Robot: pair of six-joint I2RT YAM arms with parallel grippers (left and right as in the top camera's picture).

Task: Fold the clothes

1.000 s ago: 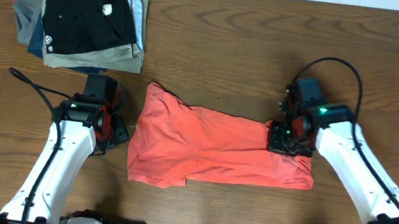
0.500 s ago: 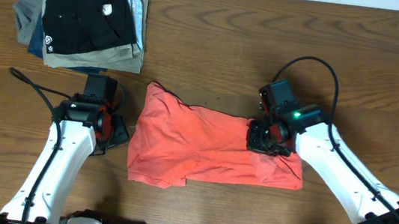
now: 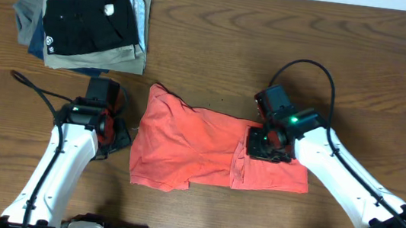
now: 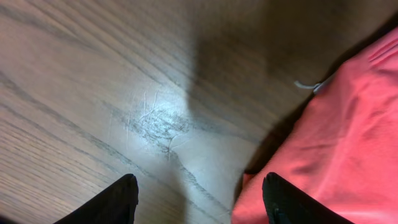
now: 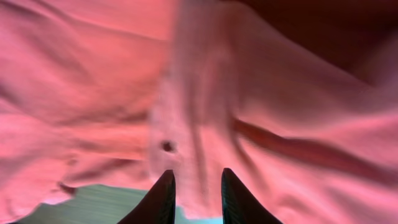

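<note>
Right tool (image 5: 198, 196) first: its tips sit a narrow gap apart, low over the T-shirt (image 3: 191, 147), and from its wrist view I don't see any cloth pinched between them, just pink fabric underneath. So slightly parted, not gripping, as far as I can tell.

The shirt lies in the middle of the counter (image 3: 218, 47) between the two arms, bunched into a longish strip. Its right end is doubled over, with a visible fold edge just left of the tool.

Left tool (image 4: 199, 199) is spread wide with nothing in it, hovering over bare wood just beside the shirt's left edge. The stack of folded garments (image 3: 83, 23) is well apart, off in the far left corner.

My read: this is the let-go at the end of folding the right side in. Next it needs a clean lift off without snagging the flap. Then the left side wants grabbing and bringing over, and that end looks pretty rumpled.
</note>
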